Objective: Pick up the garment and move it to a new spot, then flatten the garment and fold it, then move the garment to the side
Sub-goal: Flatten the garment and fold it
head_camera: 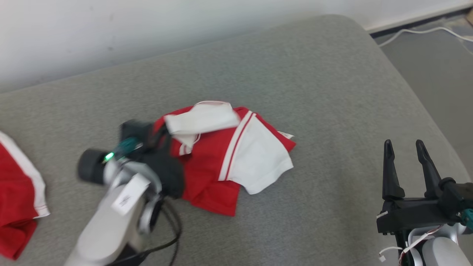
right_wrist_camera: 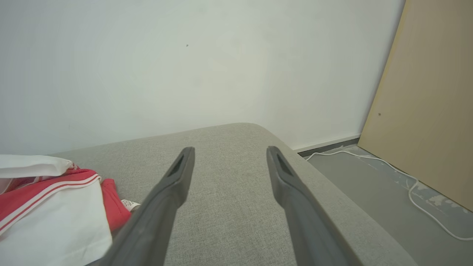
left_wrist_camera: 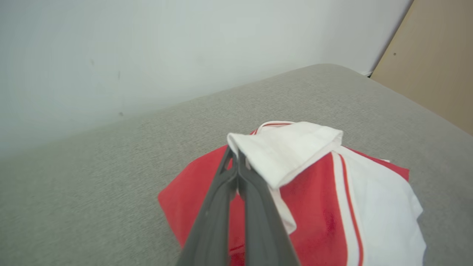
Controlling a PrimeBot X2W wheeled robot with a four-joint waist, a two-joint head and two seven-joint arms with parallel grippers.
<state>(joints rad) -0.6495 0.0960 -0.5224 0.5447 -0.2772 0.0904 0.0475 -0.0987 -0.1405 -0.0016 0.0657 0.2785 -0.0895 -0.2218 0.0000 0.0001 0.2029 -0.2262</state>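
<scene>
Left wrist view: left claw (left_wrist_camera: pixel 235 157) clenched, fingers pressed together, tips nipping the garment (left_wrist_camera: pixel 317 207) at the corner of its white fold, where white meets red. Cloth looks pinched between the tips; how deep the bite goes, cannot tell.

Garment lies crumpled near the middle of the cushion (head_camera: pixel 295 66), red body with white panels doubled over it, a label poking out on the side toward the cushion's right edge. Only the pinched corner looks lifted off the cushion so far.

Right claw (head_camera: pixel 403 145) released, fingers spread wide, idle above the cushion's right front, well apart from the garment.

At the cushion's left edge, a second red cloth (head_camera: pixel 14 184). On the floor beyond the cushion's far right corner, a cable (head_camera: pixel 417 31).

Progress, judged: first grasp made, pick-up only beginning. Left to do: lift, carry to a new spot, flatten, fold, move aside.
</scene>
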